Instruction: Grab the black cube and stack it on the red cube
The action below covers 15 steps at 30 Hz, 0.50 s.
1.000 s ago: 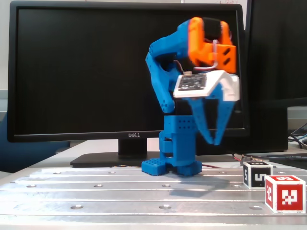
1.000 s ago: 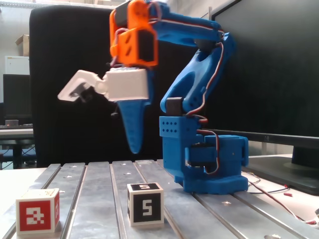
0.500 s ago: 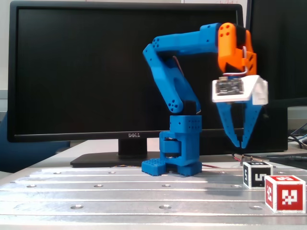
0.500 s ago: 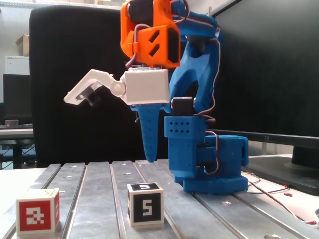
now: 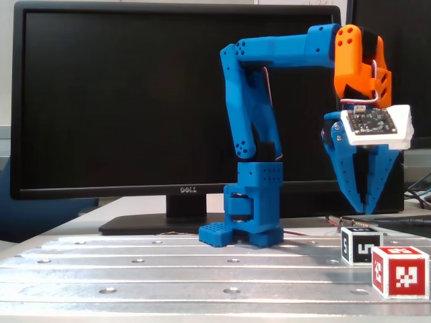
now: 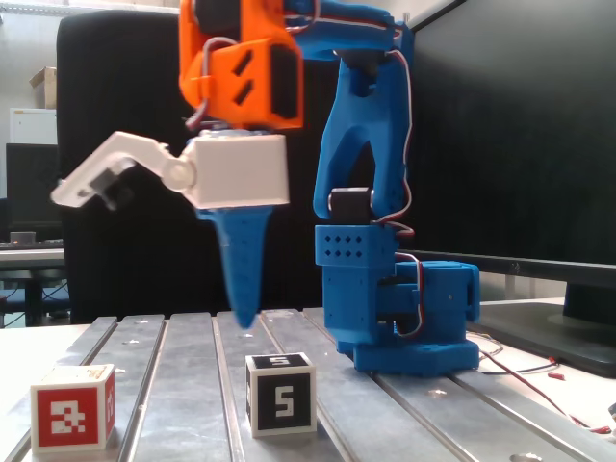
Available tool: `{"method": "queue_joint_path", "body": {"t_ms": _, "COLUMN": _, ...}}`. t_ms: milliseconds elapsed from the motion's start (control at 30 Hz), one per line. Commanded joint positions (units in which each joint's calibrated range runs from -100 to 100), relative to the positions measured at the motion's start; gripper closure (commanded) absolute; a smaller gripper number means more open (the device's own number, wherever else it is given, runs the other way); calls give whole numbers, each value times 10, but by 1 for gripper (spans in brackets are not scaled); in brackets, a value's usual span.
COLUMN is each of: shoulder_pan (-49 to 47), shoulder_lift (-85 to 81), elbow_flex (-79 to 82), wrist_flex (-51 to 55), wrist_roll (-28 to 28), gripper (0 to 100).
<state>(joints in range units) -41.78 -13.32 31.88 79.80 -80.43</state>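
1. I see the blue arm (image 5: 252, 134) bent over at the top of a fixed view, its orange wrist section (image 5: 360, 64) in the upper right of the frame, the gripper (image 5: 367, 205) pointing straight down.
2. The gripper's blue fingers (image 5: 350, 171) taper to tips that meet at the bottom, so I read them as together with nothing between them; in the other fixed view only one blue finger (image 6: 243, 265) shows side-on, so I cannot confirm it there.
3. The black cube (image 5: 360, 245) sits on the grooved metal table (image 5: 168, 269) in the lower right of this view, just below the fingertips and apart from them.
4. In the other fixed view the black cube (image 6: 280, 394) is at bottom centre, its label reading like a "5", with the fingertip above and slightly left.
5. The red cube (image 5: 400, 270) stands just beside the black one, nearer the camera, at the lower right edge; whether they touch I cannot tell.
6. In the other fixed view the red cube (image 6: 73, 407) is at lower left, clearly apart from the black cube.
7. A Dell monitor (image 5: 135, 101) fills the background behind the arm's base (image 5: 252, 215).
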Motion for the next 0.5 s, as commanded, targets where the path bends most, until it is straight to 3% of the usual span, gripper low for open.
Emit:
{"method": "queue_joint_path", "body": {"t_ms": 0, "shoulder_pan": 1, "shoulder_lift": 2, "elbow_flex": -18, "wrist_flex": -10, "wrist_roll": 12, "gripper": 99}}
{"method": "queue_joint_path", "body": {"t_ms": 333, "shoulder_pan": -19, "shoulder_lift": -4, "elbow_flex": 9, "wrist_flex": -5, "wrist_roll": 18, "gripper": 99}}
{"method": "queue_joint_path", "body": {"t_ms": 467, "shoulder_pan": -38, "shoulder_lift": -19, "elbow_flex": 31, "wrist_flex": -11, "wrist_roll": -7, "gripper": 99}}
